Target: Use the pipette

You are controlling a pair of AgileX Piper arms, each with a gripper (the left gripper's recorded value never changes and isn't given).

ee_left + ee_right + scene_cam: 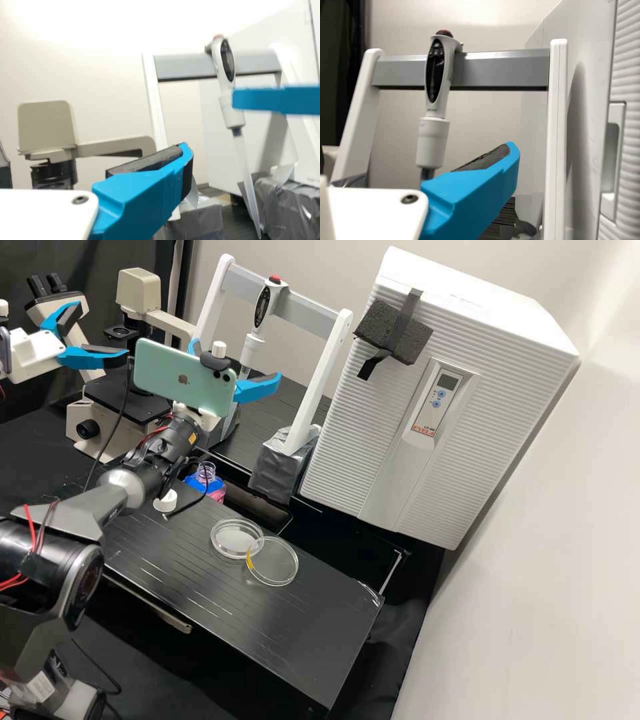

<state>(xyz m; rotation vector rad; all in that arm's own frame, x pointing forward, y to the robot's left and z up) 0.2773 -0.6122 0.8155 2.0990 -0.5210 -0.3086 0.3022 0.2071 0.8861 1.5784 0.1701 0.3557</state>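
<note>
Pipette (262,307) hangs on the rack (310,307) bar, far middle of the desk (287,633). Right tool (235,370) sits just in front of it, wide open and empty. Left tool (100,332) is open too, way off left. Closing off-centre could knock it off the bar, I reckon.

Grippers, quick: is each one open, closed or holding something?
Left gripper: jaws open, holding nothing.
Right gripper: jaws open, holding nothing, near the pipette, which hangs on its stand.

White pipette (259,320) with red button hangs upright from grey crossbar (307,307).
</note>
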